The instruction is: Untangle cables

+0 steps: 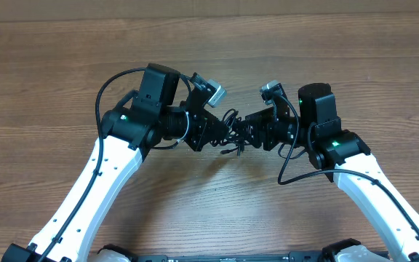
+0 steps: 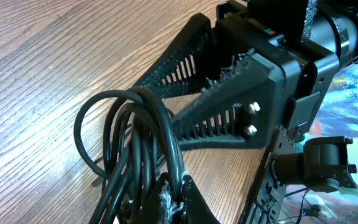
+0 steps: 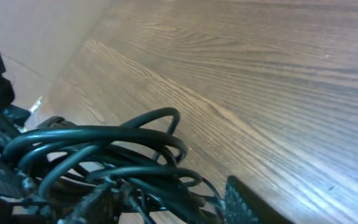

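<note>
The cables (image 1: 231, 135) are a tangle of thin black cords held well above the table's middle, between the two arms. My left gripper (image 1: 218, 135) is at the tangle's left side. In the left wrist view its fingertips (image 2: 178, 200) are shut on one strand, with several loops (image 2: 135, 140) rising in front of them. My right gripper (image 1: 252, 134) is at the tangle's right side. In the right wrist view its fingers (image 3: 173, 202) are closing around a bundle of coiled cords (image 3: 104, 146). No plug ends are clear in any view.
The wooden table (image 1: 217, 51) lies all round the tangle. The right gripper's ribbed black fingers (image 2: 216, 106) sit close behind the loops in the left wrist view. Thicker black wires (image 1: 108, 87) run along both arms.
</note>
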Tool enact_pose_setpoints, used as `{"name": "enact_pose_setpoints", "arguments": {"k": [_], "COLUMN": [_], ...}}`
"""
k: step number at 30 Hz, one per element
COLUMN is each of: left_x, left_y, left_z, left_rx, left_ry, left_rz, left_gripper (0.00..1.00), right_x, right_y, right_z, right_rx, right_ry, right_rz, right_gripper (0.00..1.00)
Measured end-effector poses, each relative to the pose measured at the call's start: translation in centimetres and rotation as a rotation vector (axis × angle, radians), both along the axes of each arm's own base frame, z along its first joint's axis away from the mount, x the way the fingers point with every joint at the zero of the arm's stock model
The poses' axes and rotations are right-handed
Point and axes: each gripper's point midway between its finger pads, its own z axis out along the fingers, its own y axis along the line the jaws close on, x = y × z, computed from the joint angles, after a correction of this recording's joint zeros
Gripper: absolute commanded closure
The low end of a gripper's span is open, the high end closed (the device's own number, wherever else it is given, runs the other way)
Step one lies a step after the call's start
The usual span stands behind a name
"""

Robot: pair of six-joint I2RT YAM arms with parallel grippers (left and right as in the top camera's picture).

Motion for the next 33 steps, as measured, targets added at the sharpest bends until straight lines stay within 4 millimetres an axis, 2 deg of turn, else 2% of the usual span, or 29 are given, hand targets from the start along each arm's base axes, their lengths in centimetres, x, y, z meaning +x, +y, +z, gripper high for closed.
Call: {"name": "enact_pose_setpoints", "arguments": {"k": [3,9,13,16,18,19,25,33], "left_x": [0.0,0.1,0.0,-0.2,-0.2,-0.2,0.4,2.4], "left_y": [0.0,-0.4,-0.8,-0.9,-0.9,-0.9,-0.4,2.2], "left_z": [0.0,0.6,1.2,1.3,1.3,1.2,0.8,0.4], "left_rx": [-0.001,-0.031,-0.065,-0.072,-0.073,-0.072,-0.041,-0.020], "left_ry": [-0.001,-0.018,-0.024,-0.019,-0.017,-0.016,-0.028,-0.025], "left_rz": [0.000,-0.016,-0.037,-0.043,-0.043,-0.043,-0.012,0.082], "left_gripper": [0.96,0.96,0.96,0.96,0.96,0.96,0.96,0.96], "right_x": [0.0,-0.3,-0.6,-0.6,-0.6,-0.6,-1.6,-2.9], "right_y": [0.0,0.1,0.3,0.4,0.3,0.3,-0.4,-2.9], "right_z": [0.0,-0.1,0.1,0.1,0.1,0.0,-1.8,-5.2], "right_rx": [-0.002,0.006,0.018,0.022,0.019,0.015,-0.044,-0.194], "right_ry": [0.000,0.014,0.016,0.019,0.016,0.015,0.101,0.246], "right_rz": [-0.002,0.010,0.027,0.028,0.031,0.031,0.003,-0.101], "right_gripper": [0.69,0.65,0.69,0.80,0.94,0.96,0.96,0.96]}}
